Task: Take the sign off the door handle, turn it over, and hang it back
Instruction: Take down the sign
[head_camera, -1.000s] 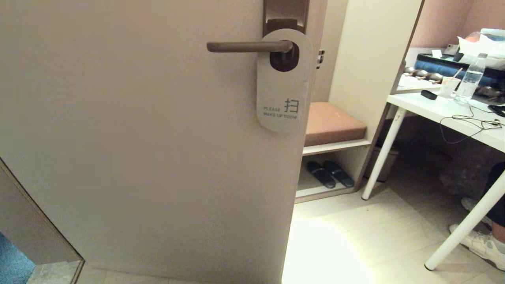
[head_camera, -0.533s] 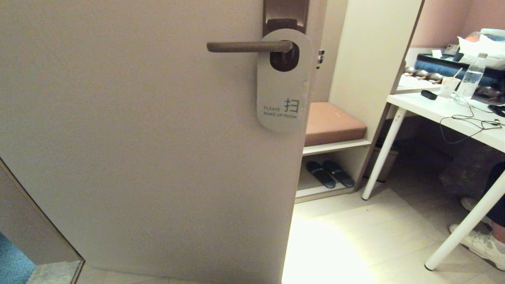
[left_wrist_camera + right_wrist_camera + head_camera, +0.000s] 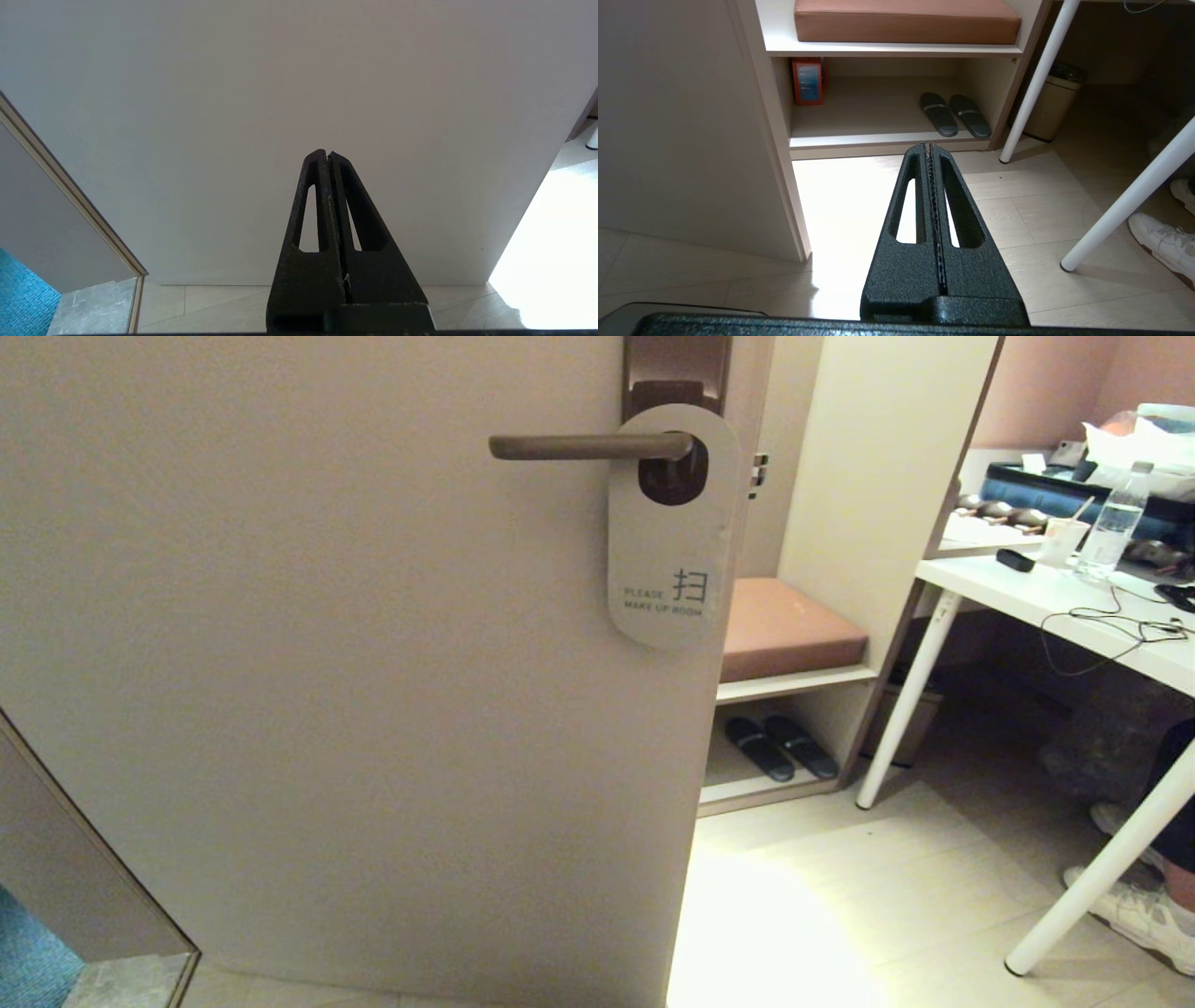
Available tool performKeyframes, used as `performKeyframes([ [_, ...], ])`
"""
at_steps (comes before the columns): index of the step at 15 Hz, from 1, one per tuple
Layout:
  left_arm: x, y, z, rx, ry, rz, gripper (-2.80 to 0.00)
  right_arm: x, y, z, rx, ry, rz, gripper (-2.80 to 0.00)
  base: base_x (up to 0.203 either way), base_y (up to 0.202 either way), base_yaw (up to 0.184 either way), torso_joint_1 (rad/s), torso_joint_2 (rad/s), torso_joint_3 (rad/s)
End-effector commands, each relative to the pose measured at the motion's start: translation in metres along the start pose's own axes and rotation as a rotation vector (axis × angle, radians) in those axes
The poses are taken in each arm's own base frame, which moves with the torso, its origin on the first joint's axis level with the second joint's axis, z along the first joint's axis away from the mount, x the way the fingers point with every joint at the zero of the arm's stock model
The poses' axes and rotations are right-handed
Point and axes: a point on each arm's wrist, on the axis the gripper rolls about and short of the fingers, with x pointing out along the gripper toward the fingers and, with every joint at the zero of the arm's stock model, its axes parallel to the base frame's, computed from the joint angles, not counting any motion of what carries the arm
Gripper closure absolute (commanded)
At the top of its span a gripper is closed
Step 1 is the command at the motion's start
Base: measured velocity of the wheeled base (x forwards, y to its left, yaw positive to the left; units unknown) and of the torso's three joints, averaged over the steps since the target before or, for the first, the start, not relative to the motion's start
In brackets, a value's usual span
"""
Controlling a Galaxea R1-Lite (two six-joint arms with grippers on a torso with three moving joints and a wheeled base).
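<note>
The sign hangs by its round hole on the door handle, off-white face out, reading "PLEASE MAKE UP ROOM". The handle is a brown-bronze lever on a dark plate near the door's right edge. Neither gripper shows in the head view. My left gripper is shut and empty, low, facing the bare door. My right gripper is shut and empty, low over the floor, pointing at the shelf unit beside the door edge.
Right of the door stands a white shelf unit with a brown cushion and dark slippers. A white table with a bottle and cables stands at right, a person's shoe beside its leg. A bin stands under it.
</note>
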Motion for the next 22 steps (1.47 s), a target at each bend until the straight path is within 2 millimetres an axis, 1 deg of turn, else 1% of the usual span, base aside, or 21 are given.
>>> performKeyframes([
  [1, 0.000, 0.000, 0.000, 0.001, 0.001, 0.000, 0.00, 0.000, 0.000, 0.000, -0.002, 0.003, 0.002, 0.00, 0.000, 0.000, 0.000, 0.000, 0.00, 0.000],
  [10, 0.000, 0.000, 0.000, 0.001, 0.001, 0.000, 0.00, 0.000, 0.000, 0.000, 0.006, 0.001, 0.001, 0.00, 0.000, 0.000, 0.000, 0.000, 0.00, 0.000],
  [13, 0.000, 0.000, 0.000, 0.001, 0.001, 0.000, 0.00, 0.000, 0.000, 0.006, 0.001, -0.059, 0.000, 0.00, 0.000, 0.000, 0.000, 0.000, 0.00, 0.000],
  [14, 0.000, 0.000, 0.000, 0.001, 0.001, 0.000, 0.00, -0.002, 0.000, 0.012, 0.003, -0.083, 0.012, 0.00, 0.000, 0.000, 0.000, 0.000, 0.00, 0.000],
  [15, 0.000, 0.000, 0.000, 0.001, 0.001, -0.001, 0.00, -0.007, 0.000, 0.022, 0.003, -0.116, 0.032, 0.00, 0.000, 0.000, 0.000, 0.000, 0.00, 0.000],
  [20, 0.000, 0.000, 0.000, 0.001, 0.001, 0.000, 0.00, -0.033, 0.000, 0.060, -0.006, -0.153, 0.062, 0.00, 0.000, 0.000, 0.000, 0.000, 0.00, 0.000],
  [22, 0.000, 0.000, 0.000, 0.001, 0.001, 0.000, 0.00, -0.036, -0.001, 0.081, -0.007, -0.153, 0.057, 0.00, 0.000, 0.000, 0.000, 0.000, 0.00, 0.000],
])
